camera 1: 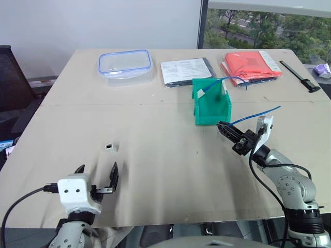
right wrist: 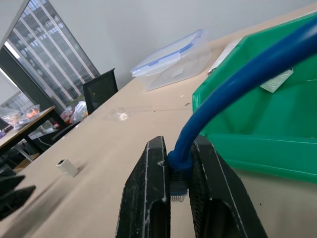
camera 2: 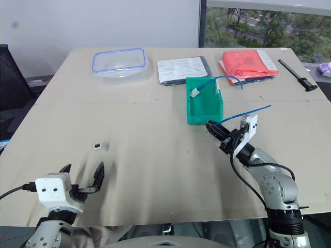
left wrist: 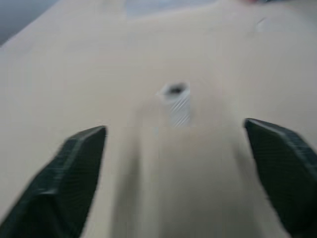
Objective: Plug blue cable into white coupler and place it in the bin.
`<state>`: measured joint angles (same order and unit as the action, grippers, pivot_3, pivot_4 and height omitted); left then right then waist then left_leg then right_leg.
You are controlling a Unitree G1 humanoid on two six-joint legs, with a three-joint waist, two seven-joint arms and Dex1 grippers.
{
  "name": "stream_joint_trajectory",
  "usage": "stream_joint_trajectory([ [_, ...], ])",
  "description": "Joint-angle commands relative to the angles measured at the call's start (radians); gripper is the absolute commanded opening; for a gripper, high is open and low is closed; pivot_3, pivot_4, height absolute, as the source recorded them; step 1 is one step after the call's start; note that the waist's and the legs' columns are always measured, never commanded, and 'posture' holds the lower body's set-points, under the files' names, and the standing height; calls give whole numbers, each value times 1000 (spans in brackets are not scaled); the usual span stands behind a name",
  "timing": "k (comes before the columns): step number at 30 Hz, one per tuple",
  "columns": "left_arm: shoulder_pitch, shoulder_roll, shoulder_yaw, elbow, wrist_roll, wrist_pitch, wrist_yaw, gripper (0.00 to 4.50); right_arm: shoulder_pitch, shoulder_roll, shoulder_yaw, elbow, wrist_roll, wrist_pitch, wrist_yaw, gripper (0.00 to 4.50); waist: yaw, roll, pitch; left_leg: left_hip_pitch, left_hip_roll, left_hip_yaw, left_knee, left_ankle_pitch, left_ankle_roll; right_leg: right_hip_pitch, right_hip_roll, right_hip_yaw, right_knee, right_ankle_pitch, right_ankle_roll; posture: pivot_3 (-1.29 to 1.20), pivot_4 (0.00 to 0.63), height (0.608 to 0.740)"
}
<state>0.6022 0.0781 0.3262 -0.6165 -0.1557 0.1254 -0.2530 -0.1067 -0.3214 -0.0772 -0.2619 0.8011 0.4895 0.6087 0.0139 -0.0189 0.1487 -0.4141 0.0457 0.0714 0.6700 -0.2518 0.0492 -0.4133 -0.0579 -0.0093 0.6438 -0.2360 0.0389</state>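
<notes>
Our left hand (camera 1: 98,179) spread wide, low over surface (camera 1: 155,155); white coupler (camera 1: 109,146) stands just ahead, apart, socket facing up. Our right hand (right wrist: 179,184) pinches blue cable (right wrist: 247,69) plug beside bin (camera 1: 211,107), farther from coupler.

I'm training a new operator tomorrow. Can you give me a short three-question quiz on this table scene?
1. True or false: the right hand is shut on the blue cable.
2. Where is the white coupler? A) in the green bin B) on the bare table, ahead of the left hand C) on the red folder
3. Fill in: the left hand's fingers stand ____.

Key: 1 true; 2 B; 3 open
</notes>
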Motion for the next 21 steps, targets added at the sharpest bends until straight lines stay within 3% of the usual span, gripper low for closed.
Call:
stream_joint_trajectory([
  [1,-67,4,-51,68,24,6,25,4465,-8,14,1,-41,1,-11,9,0,-1,0,0,0,0,0,0,0,0,0,0,0,0,0,0,0,150,740],
  [13,-310,55,-33,292,64,38,136,4465,19,26,1,-78,-23,-11,-17,0,-3,2,-2,1,2,0,0,0,1,0,3,1,2,0,0,0,150,740],
  [16,-335,63,-43,321,52,36,128,3687,21,23,3,-79,-32,-11,-12,0,-3,3,-3,2,2,0,0,0,1,0,3,1,2,0,0,0,150,740],
  [21,-345,80,-66,358,62,8,111,1269,28,24,6,-90,-41,-8,-13,0,-1,8,-5,2,1,0,0,0,1,1,3,1,2,0,0,0,150,740],
])
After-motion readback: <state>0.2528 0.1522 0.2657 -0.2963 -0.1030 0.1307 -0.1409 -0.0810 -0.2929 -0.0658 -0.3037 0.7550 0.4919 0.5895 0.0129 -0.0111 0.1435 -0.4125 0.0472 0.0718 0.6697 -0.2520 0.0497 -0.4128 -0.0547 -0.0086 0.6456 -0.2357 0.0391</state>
